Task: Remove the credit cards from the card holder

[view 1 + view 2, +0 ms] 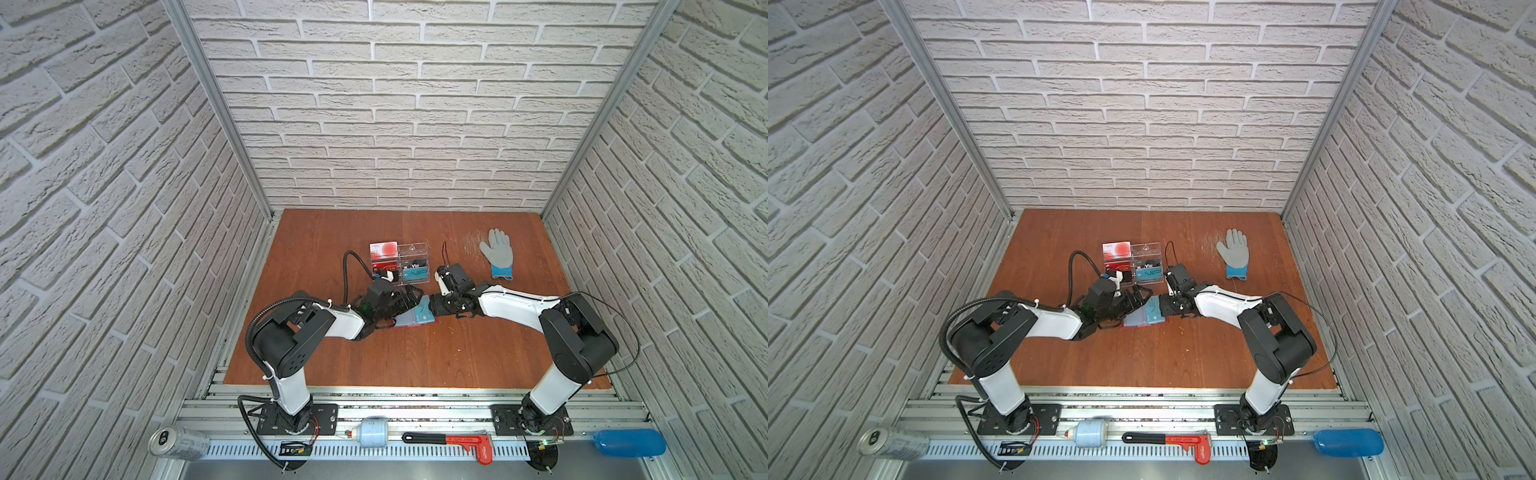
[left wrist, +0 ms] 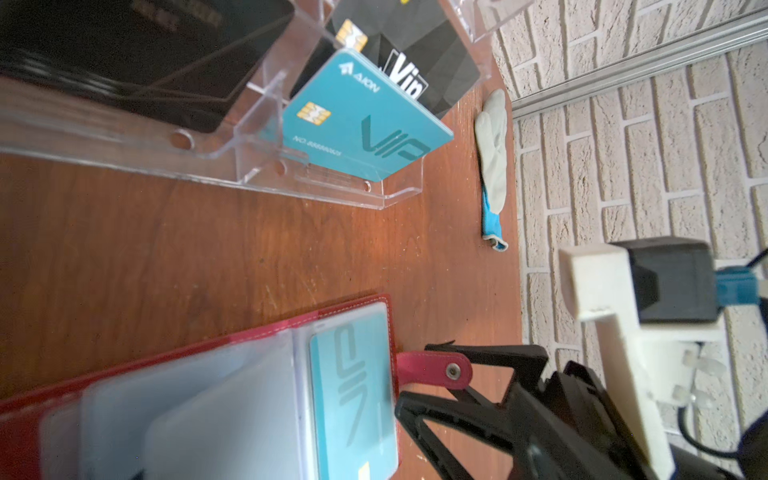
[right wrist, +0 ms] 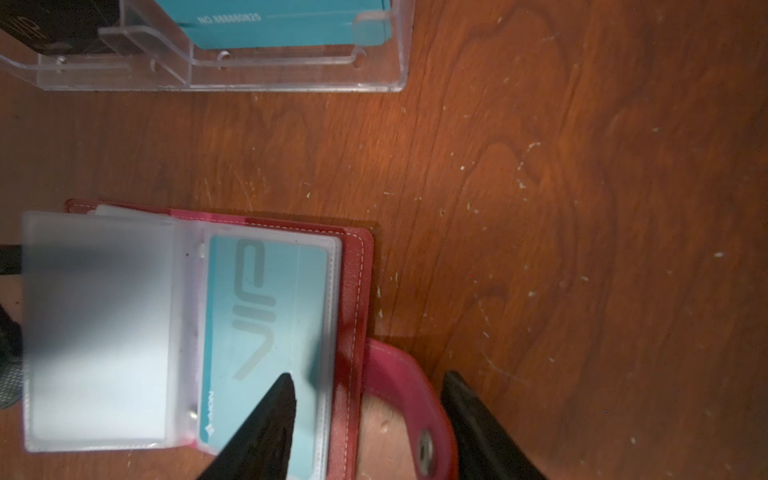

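In both top views the card holder lies open on the table. It sits at 6 o'clock from the clear card stand and well apart from the glove. The left gripper reaches it from 9 o'clock and the right gripper from 3 o'clock, so the two nearly meet over it. A teal credit card shows on the holder's 3 o'clock half, which makes the right gripper the nearer tool. The card's long axis runs roughly 12 to 6, across that gripper's line of reach. The left gripper's jaws stand wide and hold nothing.

The left wrist view shows the card inside a clear sleeve against the red cover. The snap tab sticks out between the right gripper's two black fingers. The left gripper's own fingers are out of this view.

In the right wrist view one finger lies over the card's logo end. The other finger stands outside the tab, with the stitched cover edge between the two. The jaws are apart and pinch nothing. I cannot tell whether the inner finger touches the sleeve.

The coming move likely depends on that inner finger catching the card and sliding it out. Which side the sleeve opens on is not visible.
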Robot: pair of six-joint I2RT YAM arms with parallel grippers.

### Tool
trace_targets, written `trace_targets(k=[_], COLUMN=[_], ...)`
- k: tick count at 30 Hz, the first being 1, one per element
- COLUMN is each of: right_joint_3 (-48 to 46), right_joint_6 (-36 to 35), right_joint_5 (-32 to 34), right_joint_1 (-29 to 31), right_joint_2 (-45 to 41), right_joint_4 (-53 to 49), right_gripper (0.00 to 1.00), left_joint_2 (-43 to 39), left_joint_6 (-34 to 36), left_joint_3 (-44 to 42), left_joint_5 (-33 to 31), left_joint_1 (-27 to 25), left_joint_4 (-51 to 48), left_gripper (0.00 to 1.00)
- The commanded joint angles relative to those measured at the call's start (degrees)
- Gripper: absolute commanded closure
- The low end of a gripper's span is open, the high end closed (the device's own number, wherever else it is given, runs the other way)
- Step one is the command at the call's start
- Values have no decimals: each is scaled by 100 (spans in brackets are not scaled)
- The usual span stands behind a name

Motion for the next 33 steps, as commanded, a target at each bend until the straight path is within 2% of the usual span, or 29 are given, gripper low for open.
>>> trace_targets(k=[1,7,16,25,33], right_joint_3=[40,74,146,177,207], right_joint_6=[83,101,113,160,199], right_joint_5=[-20,-94,-177,-333,-436], right_joint_1=[-53,-65,-64,-65,-65], right_joint_2=[80,173,310,413,494], right_joint_4=[74,70,15,33,27], right_gripper=[47,58,72,83,89], left_joint_2=[-484,-951,-823,-58,242], left_joint_6=[323,547,546,-30,-351], left_joint_3=[-138,-212,293,340,292], left_joint_5=[-345,-501,-467,-107,-71], left_joint_1=[68,130,-230,-267,-249], left_joint_4=[-605,-964,-1054,-90,397], left_gripper=[2,2,2,2,2])
